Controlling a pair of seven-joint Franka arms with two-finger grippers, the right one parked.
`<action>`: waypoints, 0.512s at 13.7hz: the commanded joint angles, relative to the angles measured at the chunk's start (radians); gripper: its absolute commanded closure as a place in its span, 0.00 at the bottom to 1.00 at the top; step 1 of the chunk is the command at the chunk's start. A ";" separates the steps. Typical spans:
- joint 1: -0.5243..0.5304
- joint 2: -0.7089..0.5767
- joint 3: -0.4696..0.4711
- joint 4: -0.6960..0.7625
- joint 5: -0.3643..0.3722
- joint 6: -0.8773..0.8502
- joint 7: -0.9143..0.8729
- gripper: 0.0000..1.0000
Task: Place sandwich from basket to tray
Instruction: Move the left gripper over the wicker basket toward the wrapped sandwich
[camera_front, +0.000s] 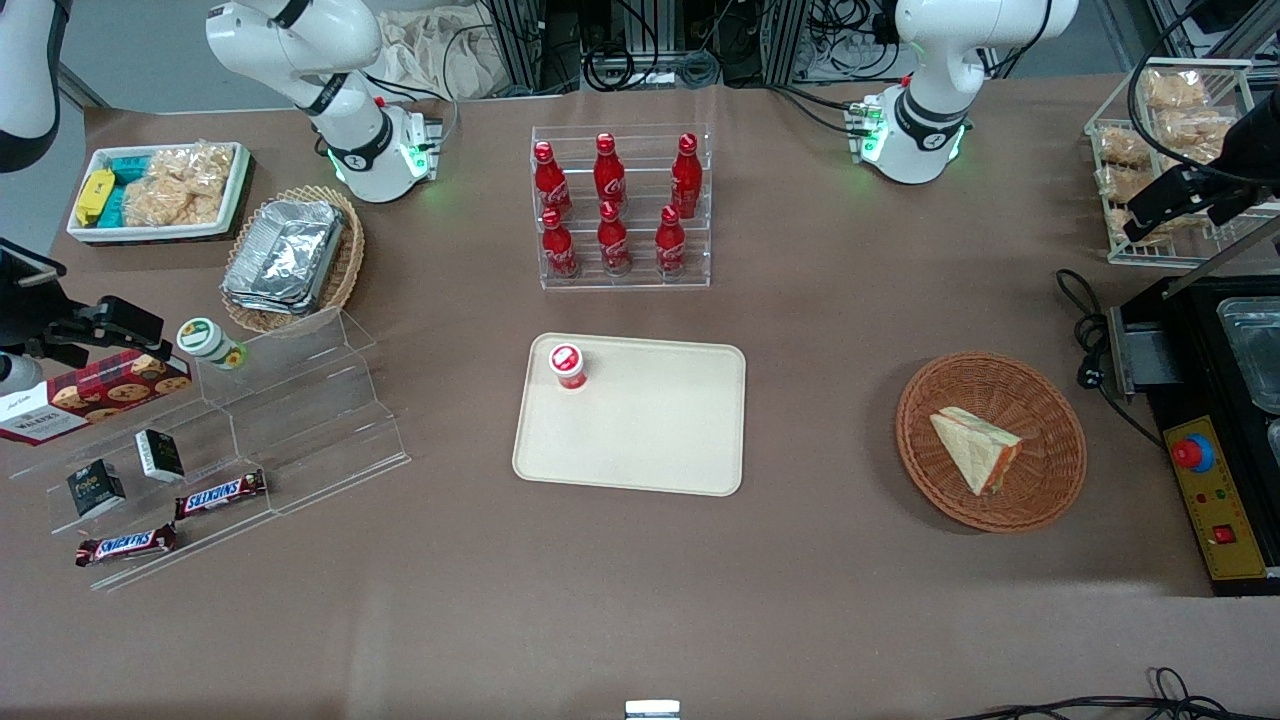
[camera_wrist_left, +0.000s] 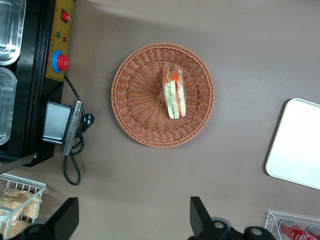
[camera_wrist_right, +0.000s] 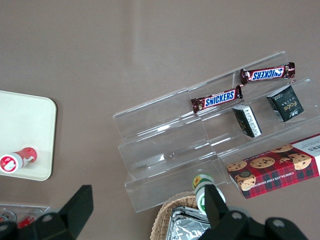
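Starting at the parked arm's end of the table, you have a clear acrylic stepped stand (camera_front: 290, 420) carrying two Snickers bars (camera_front: 220, 493), two small dark boxes (camera_front: 160, 455) and a red cookie box (camera_front: 95, 393), with a paler wicker basket of foil containers (camera_front: 290, 258) farther from the front camera. Moving along, the tray (camera_front: 640, 440) lies flat near the middle of the table, and a small red-capped cup (camera_front: 567, 365) stands on its corner nearest the bottle rack (camera_front: 620, 205), which holds six red cola bottles. Next, toward the working arm's end, you see the basket (camera_front: 1040, 400) resting on the brown table (camera_front: 800, 580), well apart from the tray. The sandwich (camera_front: 978, 450) lies inside it, slightly off centre, its orange-red and pale filling edge showing in the wrist view (camera_wrist_left: 174, 92). Your gripper (camera_wrist_left: 134, 220) hangs high above the table, well past the basket, with both fingers (camera_wrist_left: 200, 215) spread wide and nothing between them; the sandwich sits untouched, well apart from the fingertips. Past the basket stands a black machine (camera_front: 1215, 420) with a red button.
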 joint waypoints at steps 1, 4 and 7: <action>-0.009 0.013 0.002 0.027 0.022 -0.032 -0.003 0.00; -0.003 0.027 0.005 0.035 0.019 -0.027 -0.003 0.00; -0.002 0.068 0.005 0.038 0.002 0.003 -0.012 0.00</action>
